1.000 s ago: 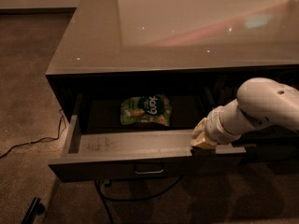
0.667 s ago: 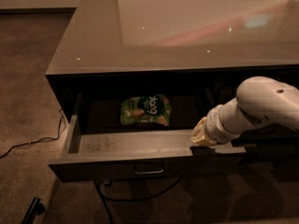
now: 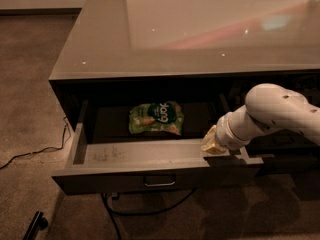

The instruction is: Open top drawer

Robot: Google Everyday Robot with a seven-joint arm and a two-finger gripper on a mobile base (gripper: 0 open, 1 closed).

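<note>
The top drawer (image 3: 150, 175) stands pulled out from the dark cabinet, with its front panel toward me and a small metal loop handle (image 3: 160, 181) at the panel's centre. Its scuffed grey floor (image 3: 145, 152) shows. A green snack bag (image 3: 156, 118) lies at the back of the drawer. My gripper (image 3: 214, 145) is at the drawer's right end, at the top edge of the front panel, on the end of the white arm (image 3: 272, 115) that comes in from the right.
The cabinet has a glossy grey top (image 3: 200, 29). Black cables run over the carpet at the left (image 3: 35, 151) and under the drawer (image 3: 150, 209). A dark object (image 3: 36, 224) lies on the floor at the lower left.
</note>
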